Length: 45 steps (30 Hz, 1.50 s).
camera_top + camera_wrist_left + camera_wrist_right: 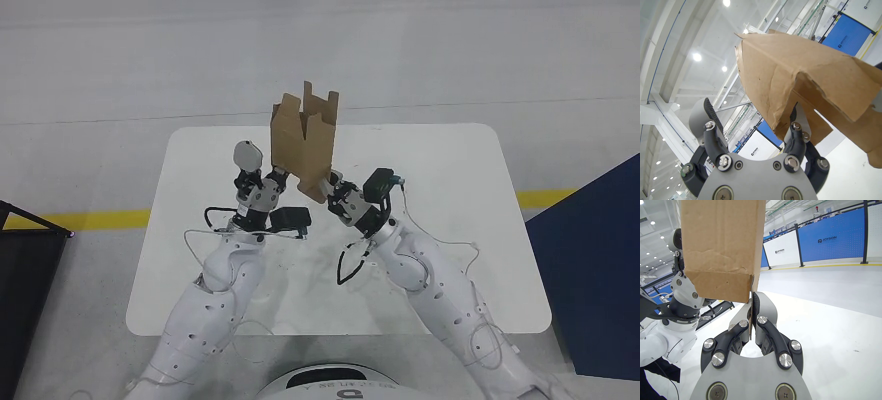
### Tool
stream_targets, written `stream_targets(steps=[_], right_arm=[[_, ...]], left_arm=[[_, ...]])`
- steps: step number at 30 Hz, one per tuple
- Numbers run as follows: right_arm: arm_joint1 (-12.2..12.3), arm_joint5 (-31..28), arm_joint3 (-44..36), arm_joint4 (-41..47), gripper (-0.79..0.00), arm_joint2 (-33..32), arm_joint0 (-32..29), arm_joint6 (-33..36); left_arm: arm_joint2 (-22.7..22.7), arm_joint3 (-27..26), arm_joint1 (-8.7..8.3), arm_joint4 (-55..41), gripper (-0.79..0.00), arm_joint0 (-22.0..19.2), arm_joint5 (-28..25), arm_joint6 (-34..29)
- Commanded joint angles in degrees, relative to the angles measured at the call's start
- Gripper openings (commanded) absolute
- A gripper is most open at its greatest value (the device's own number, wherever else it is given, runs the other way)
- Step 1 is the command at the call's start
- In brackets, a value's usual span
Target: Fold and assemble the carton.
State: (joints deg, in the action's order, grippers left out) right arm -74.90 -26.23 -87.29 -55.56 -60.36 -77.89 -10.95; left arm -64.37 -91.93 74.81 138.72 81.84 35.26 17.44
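Carton (303, 140) above table (450, 220) (toward far edge)

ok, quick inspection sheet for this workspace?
Surface: white table, bare apart from the arms.
Job's things: one brown carton, partly folded, flaps loose, held upright above the table.
Clutter: nothing seen.
Grippers: right gripper fingers shut on the carton's lower edge; left gripper fingers open, at the carton's lower flap, contact unclear.
Cables: thin left-arm cable and right-arm cable loop hang loose near the wrists, over the table.
Surroundings: grey floor, yellow floor line, blue panel beside the table.
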Motion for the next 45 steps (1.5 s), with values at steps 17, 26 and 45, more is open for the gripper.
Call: stream_targets(steps=[17, 26, 45], right_arm=[[-0.4, 1.0, 0.1, 0.1, -0.785, 1.1, 0.9, 1.8], [-0.4, 0.4, 0.3, 0.2, -0.785, 0.7, 0.7, 1.3], [-0.7, -1.1, 0.9, 0.4, -0.662, 1.8, 1.2, 0.9]], left_arm=[[3.8, -0.2, 0.89, 4.3, -0.089, 1.3, 3.1, 3.2], [4.0, 0.1, 1.31, 6.0, -0.425, 0.8, 4.5, 1.7], [1.0, 0.1, 2.04, 3.9, -0.785, -0.4, 7.8, -1.5]])
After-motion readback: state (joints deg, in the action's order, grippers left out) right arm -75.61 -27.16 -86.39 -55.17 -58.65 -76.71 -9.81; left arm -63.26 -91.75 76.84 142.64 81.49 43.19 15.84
